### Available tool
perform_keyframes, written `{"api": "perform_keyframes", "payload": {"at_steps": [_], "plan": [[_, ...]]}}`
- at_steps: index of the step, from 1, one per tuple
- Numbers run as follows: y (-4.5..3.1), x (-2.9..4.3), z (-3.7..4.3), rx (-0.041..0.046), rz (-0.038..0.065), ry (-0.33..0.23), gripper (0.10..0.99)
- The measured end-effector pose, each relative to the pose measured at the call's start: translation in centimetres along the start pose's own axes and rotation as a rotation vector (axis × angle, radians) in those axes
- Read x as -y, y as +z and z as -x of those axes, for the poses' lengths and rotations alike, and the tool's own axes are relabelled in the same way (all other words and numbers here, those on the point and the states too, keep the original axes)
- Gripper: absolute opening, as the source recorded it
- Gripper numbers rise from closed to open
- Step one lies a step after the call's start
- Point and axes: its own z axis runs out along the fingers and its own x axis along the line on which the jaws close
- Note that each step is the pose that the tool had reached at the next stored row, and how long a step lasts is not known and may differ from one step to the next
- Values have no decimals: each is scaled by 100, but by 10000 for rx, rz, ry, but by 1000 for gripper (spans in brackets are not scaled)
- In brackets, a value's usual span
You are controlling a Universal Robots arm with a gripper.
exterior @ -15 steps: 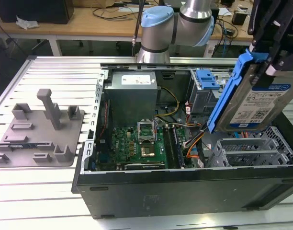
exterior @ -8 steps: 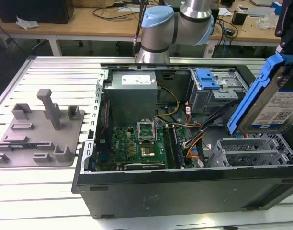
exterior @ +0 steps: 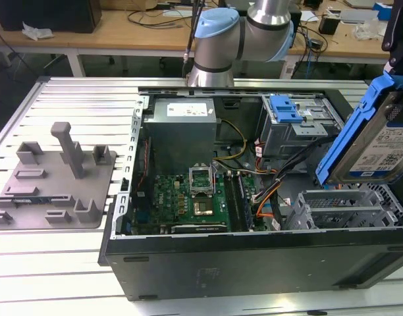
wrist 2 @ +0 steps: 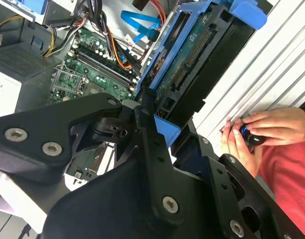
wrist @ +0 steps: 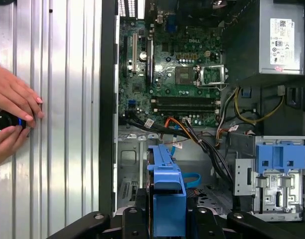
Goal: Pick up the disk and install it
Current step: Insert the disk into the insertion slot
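Note:
The disk (exterior: 379,148), a silver drive with a white-and-blue label in a bright blue carrier, hangs tilted above the open computer case (exterior: 254,253) at the exterior view's right. It hovers over the empty metal drive cage (exterior: 340,207). My gripper (exterior: 399,29) comes down from the top edge onto the carrier's upper end. In the second wrist view the black fingers (wrist 2: 147,134) clamp the disk (wrist 2: 192,64) from both sides. The first wrist view has the disk (wrist: 167,194) edge-on between the jaws, above the case floor.
Inside the case lie the green motherboard (exterior: 195,197), the grey power supply (exterior: 182,128), loose cables (exterior: 274,178) and a bay with a blue latch (exterior: 284,108). A grey fixture plate (exterior: 56,178) sits on the slatted table. A person's hands (wrist: 13,119) hold a small black device beside the case.

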Motion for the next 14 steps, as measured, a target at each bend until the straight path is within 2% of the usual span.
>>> {"api": "perform_keyframes", "payload": {"at_steps": [2,10,12,14], "plan": [[4,-37,0,-2,-271,-12,369],[6,-67,0,-4,-288,64,369],[9,-71,1,-3,-231,291,369],[15,-69,0,2,-245,739,369]]}}
